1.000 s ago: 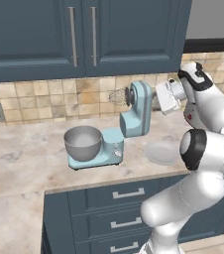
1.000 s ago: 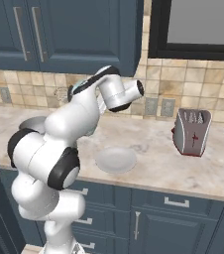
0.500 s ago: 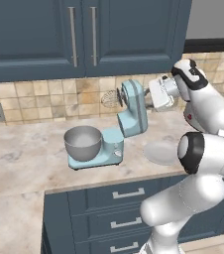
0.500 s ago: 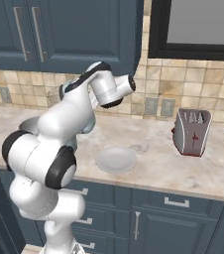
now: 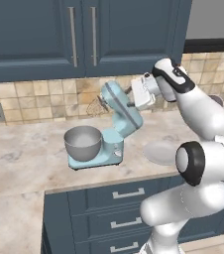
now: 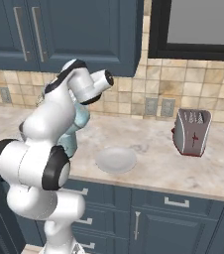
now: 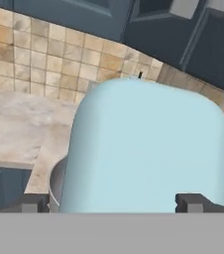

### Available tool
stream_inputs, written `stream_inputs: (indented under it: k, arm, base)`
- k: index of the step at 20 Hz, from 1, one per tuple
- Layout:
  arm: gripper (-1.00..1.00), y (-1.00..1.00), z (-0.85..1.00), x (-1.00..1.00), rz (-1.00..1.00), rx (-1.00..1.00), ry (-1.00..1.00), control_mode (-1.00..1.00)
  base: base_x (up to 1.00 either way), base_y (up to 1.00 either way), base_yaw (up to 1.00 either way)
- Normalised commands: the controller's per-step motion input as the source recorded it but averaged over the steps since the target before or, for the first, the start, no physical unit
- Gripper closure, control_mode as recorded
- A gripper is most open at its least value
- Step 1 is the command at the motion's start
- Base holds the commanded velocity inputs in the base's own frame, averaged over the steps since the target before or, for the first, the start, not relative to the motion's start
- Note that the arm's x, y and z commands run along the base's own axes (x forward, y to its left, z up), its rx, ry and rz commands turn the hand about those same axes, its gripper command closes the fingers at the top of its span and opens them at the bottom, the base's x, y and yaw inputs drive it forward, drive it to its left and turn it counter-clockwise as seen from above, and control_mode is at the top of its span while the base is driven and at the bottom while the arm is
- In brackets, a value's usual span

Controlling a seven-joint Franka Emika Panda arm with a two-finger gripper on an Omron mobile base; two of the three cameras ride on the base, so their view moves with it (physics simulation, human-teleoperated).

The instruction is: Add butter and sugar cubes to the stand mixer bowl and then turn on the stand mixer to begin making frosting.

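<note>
Pincer (image 7: 113,202) spread wide, holding nothing, sits against the back of the light-blue stand mixer's (image 5: 115,130) tilted-up head, whose round grey brushed-metal bowl (image 5: 83,143) rests on its base atop the marbled surface (image 5: 20,149).

Marble counter (image 5: 29,149), stand mixer (image 5: 115,126) (head tilted back), white plate (image 6: 116,159), silver toaster (image 6: 191,132)

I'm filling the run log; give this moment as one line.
hand: open, at back of raised stand mixer head | stand mixer bowl: on base | white plate: right of mixer
</note>
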Motion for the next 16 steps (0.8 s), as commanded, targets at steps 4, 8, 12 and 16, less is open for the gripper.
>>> stream_inputs:
  k: [4, 8, 12, 16]
  arm:
    - [-1.00, 1.00, -0.53, -0.09, 0.00, -0.08, 0.07, -1.00]
    - [-1.00, 1.00, -0.66, -0.02, 0.00, -0.11, 0.14, -1.00]
    - [-1.00, 0.93, -0.80, 0.00, 0.00, -0.14, 0.18, -1.00]
    - [-1.00, 0.70, -0.98, 0.08, -0.05, -0.13, 0.23, -1.00]
  base:
    - [0.00, 0.00, 0.00]
    - [0.00, 0.00, 0.00]
    - [0.00, 0.00, 0.00]
    - [0.00, 0.00, 0.00]
